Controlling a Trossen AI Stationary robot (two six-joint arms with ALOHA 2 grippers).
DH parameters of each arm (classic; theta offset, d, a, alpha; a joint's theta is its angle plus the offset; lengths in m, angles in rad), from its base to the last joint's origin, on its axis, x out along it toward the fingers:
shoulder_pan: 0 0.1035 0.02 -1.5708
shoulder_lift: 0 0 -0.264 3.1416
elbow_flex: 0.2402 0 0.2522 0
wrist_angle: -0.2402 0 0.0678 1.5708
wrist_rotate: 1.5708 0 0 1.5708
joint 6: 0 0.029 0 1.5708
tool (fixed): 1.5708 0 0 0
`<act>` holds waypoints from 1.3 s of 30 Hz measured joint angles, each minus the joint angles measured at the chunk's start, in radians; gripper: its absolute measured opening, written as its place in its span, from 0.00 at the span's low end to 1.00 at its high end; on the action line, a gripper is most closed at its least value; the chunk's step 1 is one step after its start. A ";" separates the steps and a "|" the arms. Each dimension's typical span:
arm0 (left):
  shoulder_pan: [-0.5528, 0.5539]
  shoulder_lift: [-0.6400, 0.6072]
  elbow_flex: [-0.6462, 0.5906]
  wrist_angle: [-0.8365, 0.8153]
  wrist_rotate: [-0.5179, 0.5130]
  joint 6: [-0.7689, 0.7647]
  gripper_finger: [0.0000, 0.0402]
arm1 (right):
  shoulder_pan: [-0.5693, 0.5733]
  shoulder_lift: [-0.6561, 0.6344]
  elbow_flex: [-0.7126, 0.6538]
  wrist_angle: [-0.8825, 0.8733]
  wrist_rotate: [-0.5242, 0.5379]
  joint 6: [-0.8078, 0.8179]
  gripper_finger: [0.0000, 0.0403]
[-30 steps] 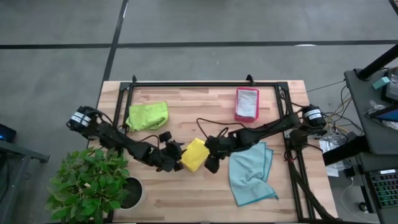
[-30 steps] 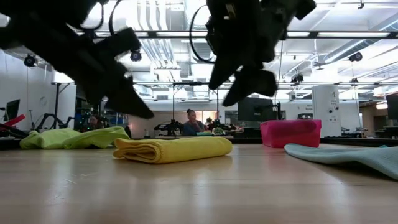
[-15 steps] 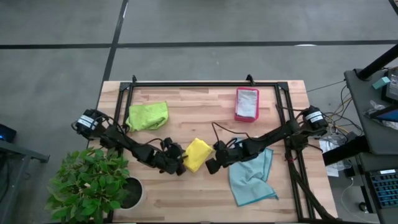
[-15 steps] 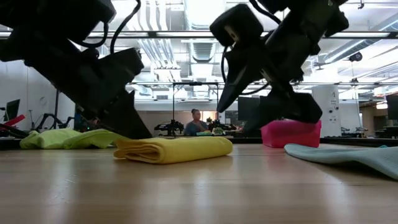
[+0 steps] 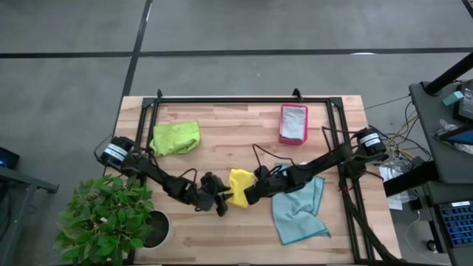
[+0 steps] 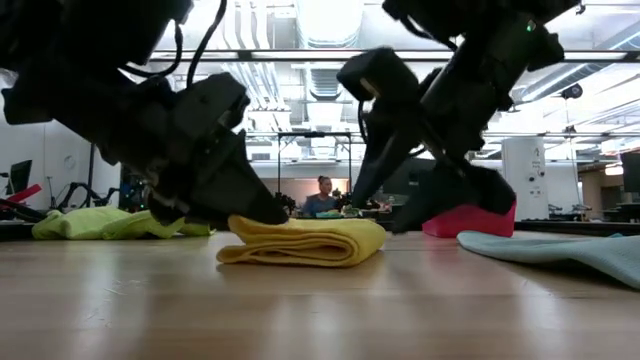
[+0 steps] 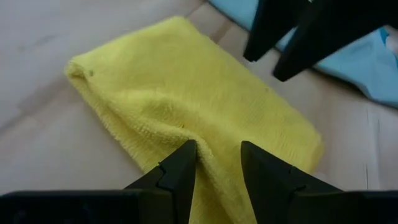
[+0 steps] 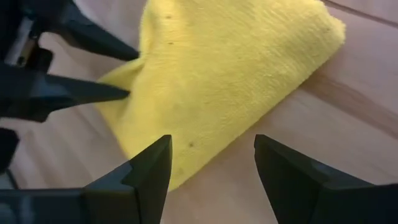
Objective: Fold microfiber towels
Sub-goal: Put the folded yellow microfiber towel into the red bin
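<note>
Folded yellow towel (image 5: 239, 186) on counter (image 5: 222, 229); left gripper (image 7: 219, 163) fingers part open around its edge; right gripper (image 8: 212, 163) fingers apart above opposite side.

Both our arms low at mid-table, claws nose to nose.
Left claw (image 5: 219, 205) is angled down, its fingers (image 7: 180, 171) closed partway on the yellow towel (image 5: 239, 186). Right claw (image 5: 249, 197) faces it from the opposite side, fingers (image 8: 146, 174) spread wide, gripping nothing.
</note>
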 joint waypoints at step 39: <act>0.000 0.001 -0.002 -0.023 0.020 0.086 0.28 | -0.060 0.075 -0.001 0.254 0.035 -0.233 0.05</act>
